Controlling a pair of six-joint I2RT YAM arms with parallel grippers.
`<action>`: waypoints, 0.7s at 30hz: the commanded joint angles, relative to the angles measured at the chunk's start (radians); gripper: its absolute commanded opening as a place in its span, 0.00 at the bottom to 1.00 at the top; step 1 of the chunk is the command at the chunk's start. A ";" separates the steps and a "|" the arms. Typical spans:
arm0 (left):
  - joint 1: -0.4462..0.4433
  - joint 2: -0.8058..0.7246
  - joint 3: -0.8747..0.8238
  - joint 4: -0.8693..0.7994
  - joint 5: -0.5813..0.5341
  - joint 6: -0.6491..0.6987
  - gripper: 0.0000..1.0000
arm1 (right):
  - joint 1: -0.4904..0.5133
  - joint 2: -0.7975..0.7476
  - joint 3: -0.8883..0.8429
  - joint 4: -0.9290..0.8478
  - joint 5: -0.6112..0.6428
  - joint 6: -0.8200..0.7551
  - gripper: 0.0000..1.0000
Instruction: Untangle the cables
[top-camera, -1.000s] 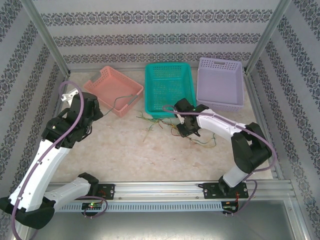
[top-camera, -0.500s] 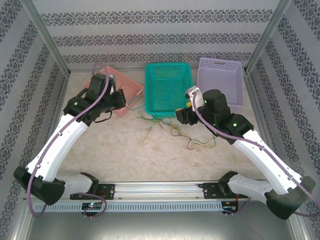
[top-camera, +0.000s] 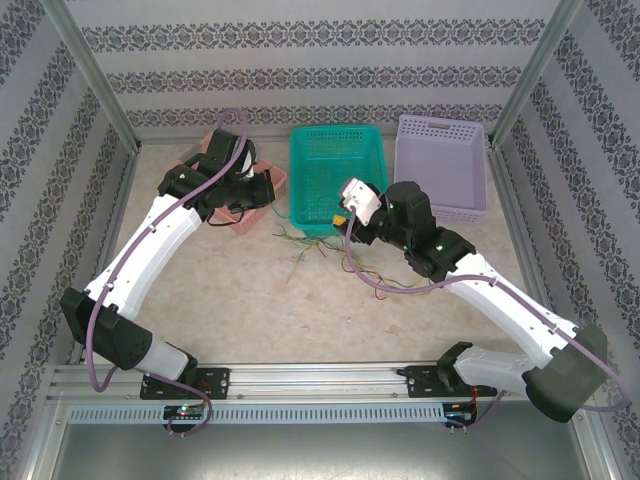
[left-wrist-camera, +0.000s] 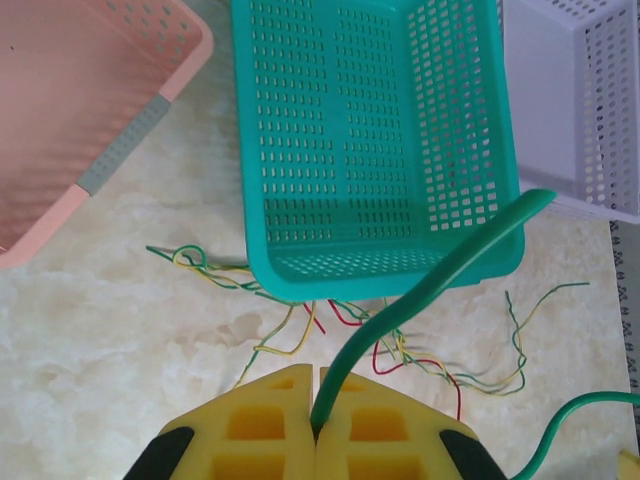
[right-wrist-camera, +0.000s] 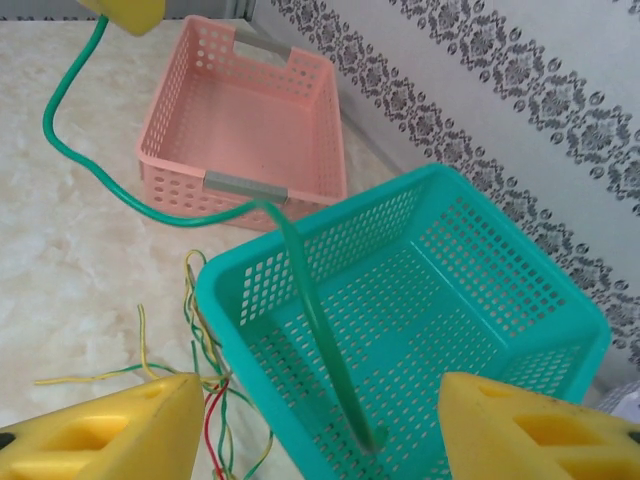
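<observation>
Clamping one end of a green cable (left-wrist-camera: 440, 265), the left gripper (left-wrist-camera: 317, 372) is holding it above the table, while the right gripper (right-wrist-camera: 320, 425) is hovering wide open. Beyond them, thin yellow, green and red wires (left-wrist-camera: 300, 325) are lying tangled against the teal basket (left-wrist-camera: 300, 290), while the cable's far end is in the air between the right gripper's fingers. The sorting step looks under way; next, one thin strand probably needs a delicate pinch.

- Three baskets stand in a row at the far side of the table (top-camera: 200, 290): left basket (right-wrist-camera: 250, 120), middle basket (top-camera: 335, 160), right basket (top-camera: 440, 165).
- The tangle of cables (left-wrist-camera: 300, 325) lies on the table just before the middle basket's near wall.
- A long cable (left-wrist-camera: 440, 270) runs from the left gripper (left-wrist-camera: 317, 385) through the air to between the right gripper's fingers, above the middle basket.
- The right gripper (right-wrist-camera: 318, 400) hangs above that basket's near corner.
</observation>
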 joint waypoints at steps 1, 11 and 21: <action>0.012 0.008 0.039 -0.027 0.024 0.017 0.00 | 0.017 0.013 0.044 0.041 0.060 -0.042 0.60; 0.023 0.012 0.070 -0.013 -0.019 -0.007 0.00 | 0.027 0.037 0.098 -0.129 -0.009 -0.029 0.00; 0.243 0.032 0.092 0.332 0.090 -0.203 0.00 | 0.158 0.010 0.016 -0.396 -0.224 0.110 0.00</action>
